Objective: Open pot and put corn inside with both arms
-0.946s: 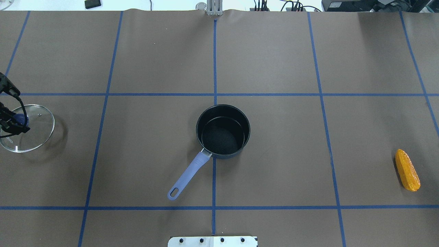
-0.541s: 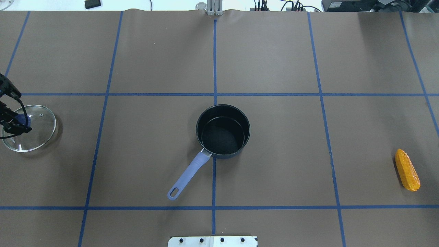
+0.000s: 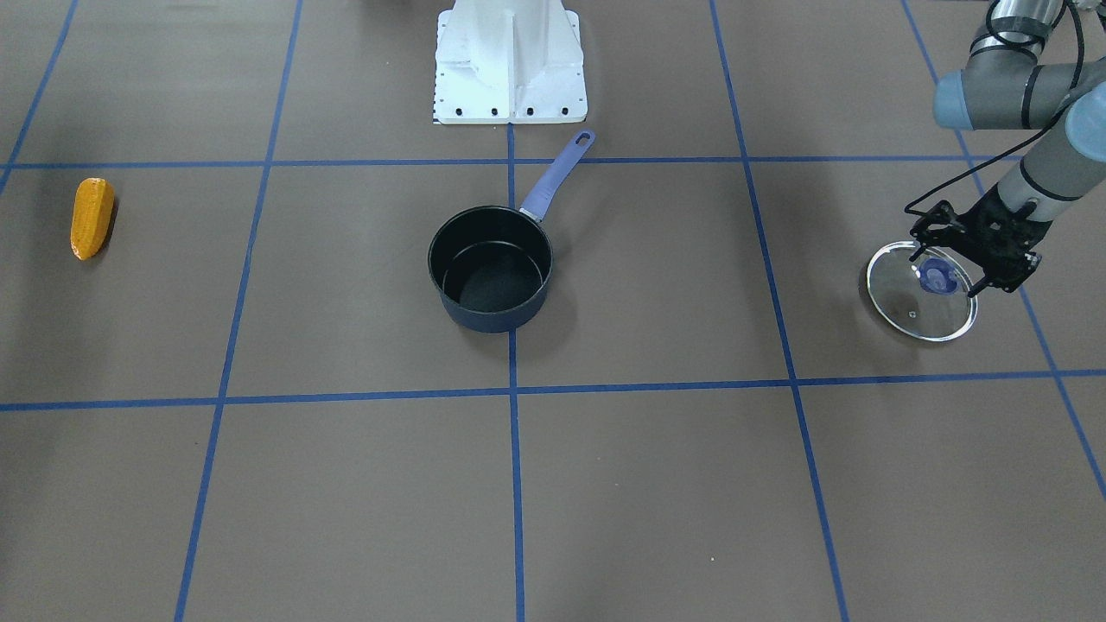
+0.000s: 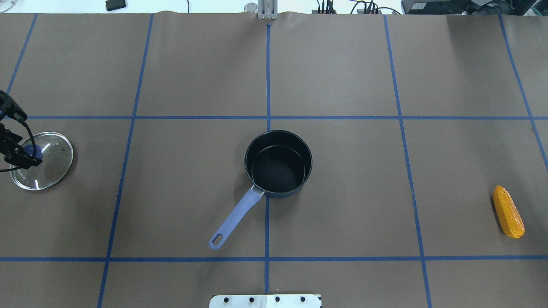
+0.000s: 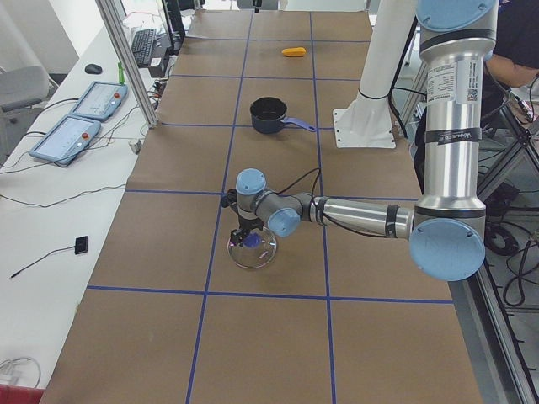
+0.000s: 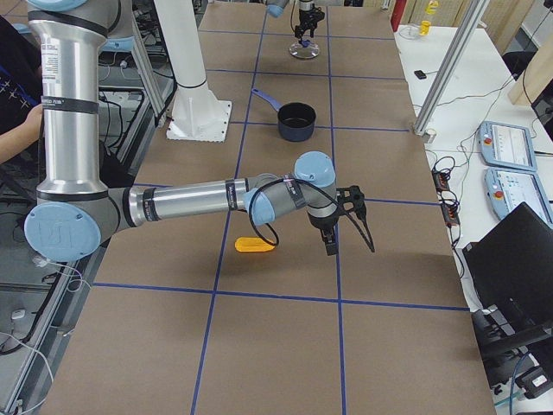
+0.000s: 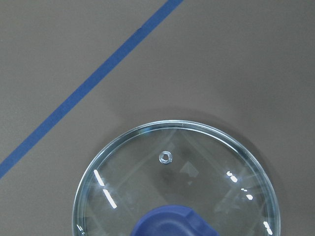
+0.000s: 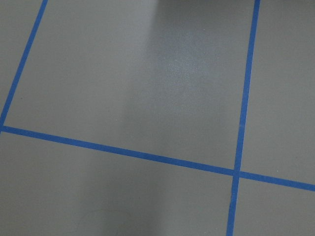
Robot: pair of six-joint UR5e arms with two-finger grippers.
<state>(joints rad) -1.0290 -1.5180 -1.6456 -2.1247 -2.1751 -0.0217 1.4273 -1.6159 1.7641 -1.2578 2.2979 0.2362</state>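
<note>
The big brown surface [image 4: 342, 64] holds everything, and the things sit well apart, so the long reaches are where trouble can come. The right arm [image 6: 190, 201] hangs over the right end, near the corn [image 4: 508, 211] but not over it. The right pincer [image 6: 333, 242] points down at bare paper (from this side view I cannot tell if it is wide or narrow). If it drops there, I think it grabs nothing, or bumps the cob and rolls it away.

The pot [image 3: 494, 320] stands open in the middle. Its tall wall could catch the corn if the cob comes in too low, and then the pot might slide.

The glass lid [image 4: 51, 164] lies far left, off the pot. The left pincer [image 3: 948, 269] sits round its blue knob [image 3: 936, 277]. I cannot tell if it pinches the knob. A quick pull sideways could drag the lid.

The corn is bumpy and thin at one end, so a loose pinch may let it slip.

Around them, a white base mount [image 3: 510, 65] stands at the near edge. The pot's handle [image 4: 234, 220] points near and left, away from the corn's side, so it blocks nothing. Flat blue tape lines [image 4: 268, 77] cross the paper.
</note>
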